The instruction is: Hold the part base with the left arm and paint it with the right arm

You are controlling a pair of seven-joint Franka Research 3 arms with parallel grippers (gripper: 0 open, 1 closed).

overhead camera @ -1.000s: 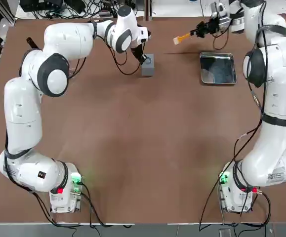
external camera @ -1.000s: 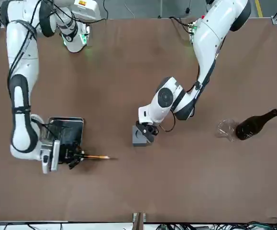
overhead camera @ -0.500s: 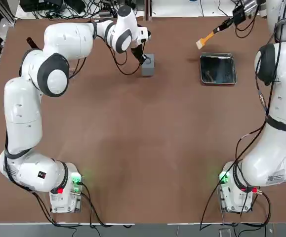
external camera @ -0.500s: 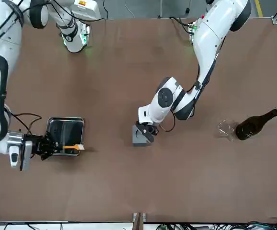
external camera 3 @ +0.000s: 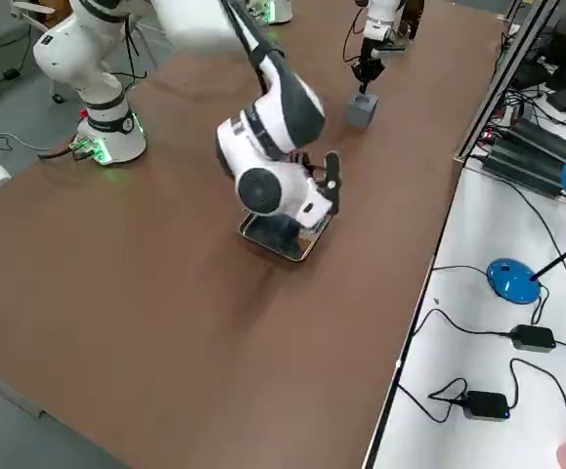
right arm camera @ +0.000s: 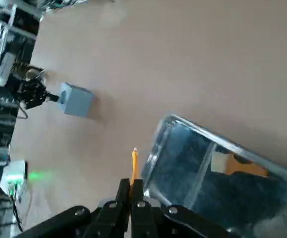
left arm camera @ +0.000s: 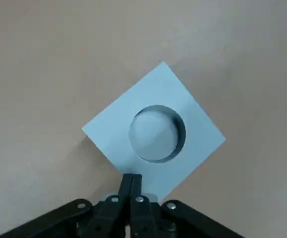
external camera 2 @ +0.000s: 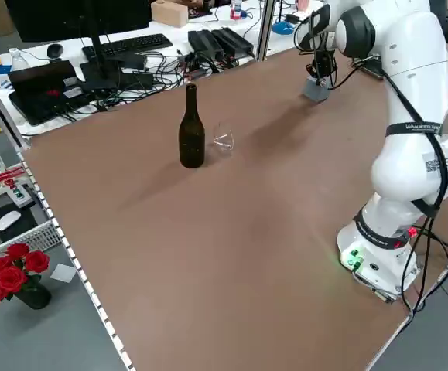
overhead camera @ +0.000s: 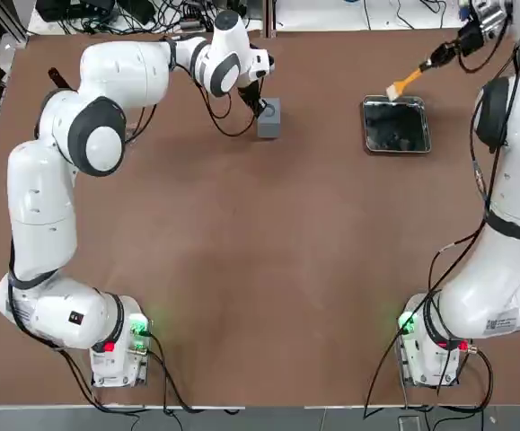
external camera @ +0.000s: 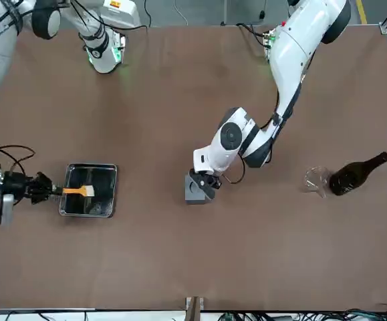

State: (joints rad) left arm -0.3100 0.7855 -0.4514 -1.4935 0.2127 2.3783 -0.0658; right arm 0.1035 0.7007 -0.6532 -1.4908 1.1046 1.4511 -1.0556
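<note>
I read left gripper (left arm camera: 131, 179): fingers clenched together, tips touching block (overhead camera: 269, 117) edge | right gripper (external camera: 45, 190): clamped on orange brush (external camera: 78, 191), bristles over tray (external camera: 110, 200) | block sits mid-table, far side, well apart from tray.

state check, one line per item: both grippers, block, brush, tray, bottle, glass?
left gripper: jaws shut, at the top edge of the part base.
right gripper: jaws shut on the brush handle.
part base: upright on the table, recess up, unpainted.
brush: held tilted, bristles above the tray.
tray: flat on the table.
bottle: standing upright.
glass: beside the bottle; cannot tell more.
</note>
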